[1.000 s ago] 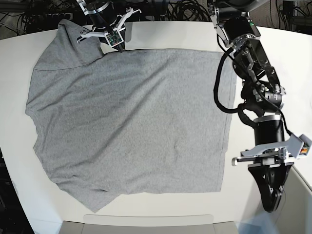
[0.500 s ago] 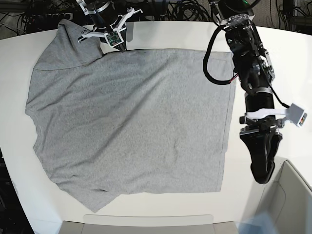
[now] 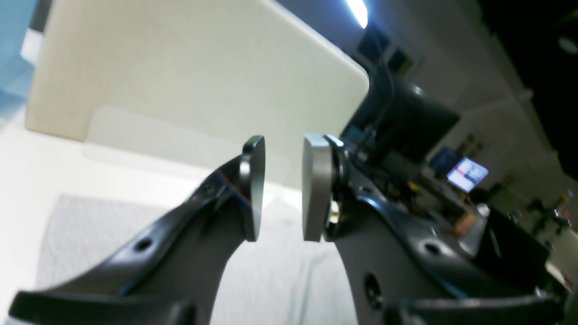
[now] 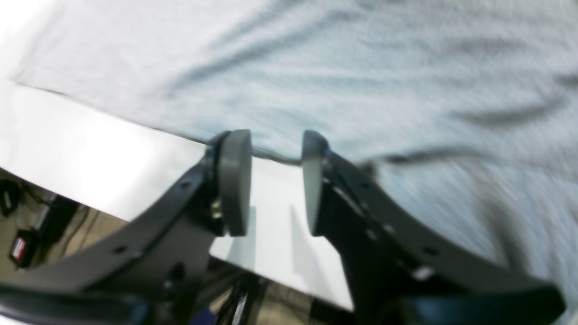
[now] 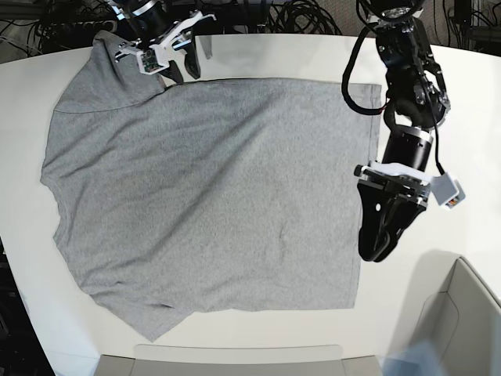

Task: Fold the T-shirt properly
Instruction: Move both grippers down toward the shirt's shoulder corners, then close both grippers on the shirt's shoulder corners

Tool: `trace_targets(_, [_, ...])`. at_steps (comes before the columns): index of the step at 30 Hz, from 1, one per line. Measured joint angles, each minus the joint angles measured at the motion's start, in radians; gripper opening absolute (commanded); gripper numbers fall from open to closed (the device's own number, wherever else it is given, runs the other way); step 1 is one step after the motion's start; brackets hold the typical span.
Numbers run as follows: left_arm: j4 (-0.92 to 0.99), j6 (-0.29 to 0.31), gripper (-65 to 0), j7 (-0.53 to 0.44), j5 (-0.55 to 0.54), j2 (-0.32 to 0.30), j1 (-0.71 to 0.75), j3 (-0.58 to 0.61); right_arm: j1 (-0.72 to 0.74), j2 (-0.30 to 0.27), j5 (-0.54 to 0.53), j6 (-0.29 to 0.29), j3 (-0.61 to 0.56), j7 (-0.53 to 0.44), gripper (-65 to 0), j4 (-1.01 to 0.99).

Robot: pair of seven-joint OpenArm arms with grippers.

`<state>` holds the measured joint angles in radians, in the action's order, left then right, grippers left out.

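The heather-grey T-shirt lies spread flat on the white table, plain side up, with a sleeve bunched at the far left corner. My right gripper hovers at the shirt's far edge, open. In the right wrist view its fingers stand apart with nothing between them, over the shirt's hem and bare table. My left gripper hangs just beside the shirt's right edge, pointing nearly level. It is open and empty, with grey cloth below it.
A beige bin stands at the near right corner and a flat beige tray at the front edge. Dark cables lie behind the table. The left wrist view shows a cream panel and a lit screen.
My left arm has swung from the near right corner in to the shirt's right edge and opened its jaws. My right gripper has opened and risen slightly from the shirt's far edge.
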<state>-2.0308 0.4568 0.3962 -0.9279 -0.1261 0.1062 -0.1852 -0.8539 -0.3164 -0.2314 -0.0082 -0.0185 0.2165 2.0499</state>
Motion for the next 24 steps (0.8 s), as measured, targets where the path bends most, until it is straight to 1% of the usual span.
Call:
trace_targets(2, [-0.002,0.004,-49.2,0.009,0.0,-0.031,0.039,0.0,-0.015,-0.049,-0.101,0.003,0.03,-0.001,-43.3,0.0])
trace_targets(4, [-0.003,-0.007,-49.3,0.016,0.001,-0.079,0.08,0.0,-0.032,-0.072,-0.198,0.005,0.079,-0.004,-44.0,0.0])
trace_targets(5, [-0.003,-0.008,-49.3,0.019,0.0,-0.1,0.099,-0.002,-0.045,-0.075,-0.221,0.002,0.111,-0.012,-44.4,0.0])
trace_targets(8, [-0.003,-0.008,-49.7,0.018,0.002,-0.154,0.153,-0.005,-0.091,-0.074,-0.317,0.009,0.227,-0.008,-46.2,0.001])
trace_targets(12, [-0.003,-0.001,-52.9,0.022,0.0,-0.185,0.218,0.0,-0.146,-0.071,-0.396,0.001,0.382,0.004,-47.0,0.001])
trace_targets(15, [-0.003,-0.006,-53.3,0.022,0.003,-0.216,0.253,0.001,-0.16,-0.026,-0.466,0.006,0.457,0.064,-47.0,0.001])
trace_targets(16, [-0.003,-0.006,-53.3,0.022,0.003,-0.224,0.259,0.001,-0.162,-0.006,-0.486,0.03,0.488,0.098,-47.0,0.001])
trace_targets(17, [-0.003,-0.007,-53.3,0.022,0.004,-0.235,0.264,0.001,-0.162,0.018,-0.507,0.073,0.527,0.132,-47.0,0.0])
trace_targets(19, [-0.003,-0.007,-53.3,0.022,0.003,-0.255,0.27,0.001,-0.156,0.047,-0.541,0.183,0.595,0.177,-46.9,-0.014])
trace_targets(21, [-0.003,-0.007,-53.4,0.018,0.001,-0.262,0.276,0.001,-0.131,0.057,-0.579,0.272,0.658,0.231,-46.9,-0.044])
trace_targets(23, [-0.003,-0.007,-53.4,0.023,0.003,-0.262,0.285,0.001,-0.098,0.059,-0.609,0.346,0.71,0.276,-46.9,-0.101])
trace_targets(24, [-0.003,-0.007,-53.4,0.022,0.003,-0.262,0.285,0.001,-0.077,0.057,-0.613,0.369,0.727,0.301,-47.0,-0.143])
